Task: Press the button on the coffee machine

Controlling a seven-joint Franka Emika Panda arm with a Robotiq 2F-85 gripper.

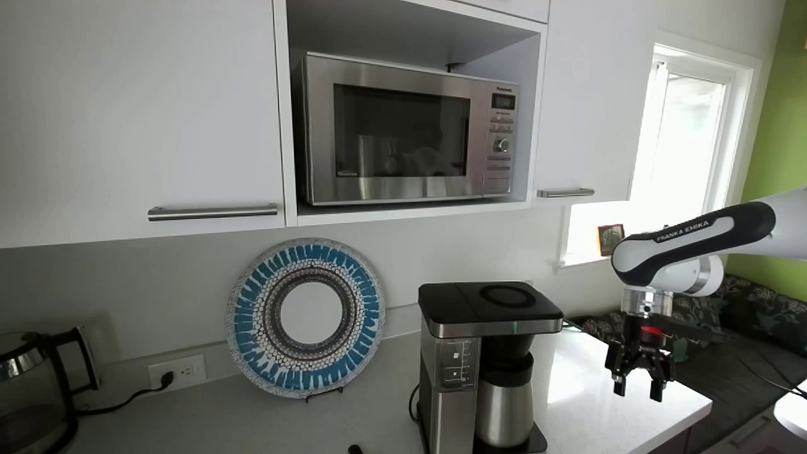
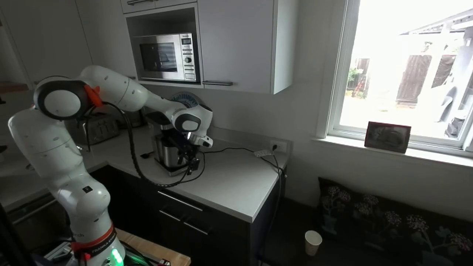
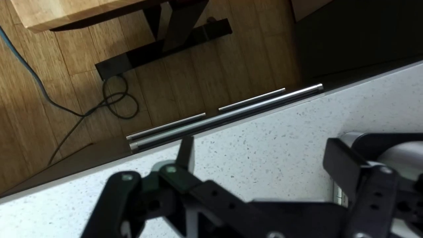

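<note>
While the pincer [image 1: 638, 386] gapes, the metallic coffee machine [image 1: 466, 366] stands boxy.

The coffee machine [image 1: 457, 362] stands on the counter [image 2: 232, 177] (microwave [image 1: 410, 129] above).

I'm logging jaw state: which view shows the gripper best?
The wrist view: the gripper appears large, fingers spread wide. Both exterior views show it small; where it partly covers the coffee machine, its opening is unclear.
</note>
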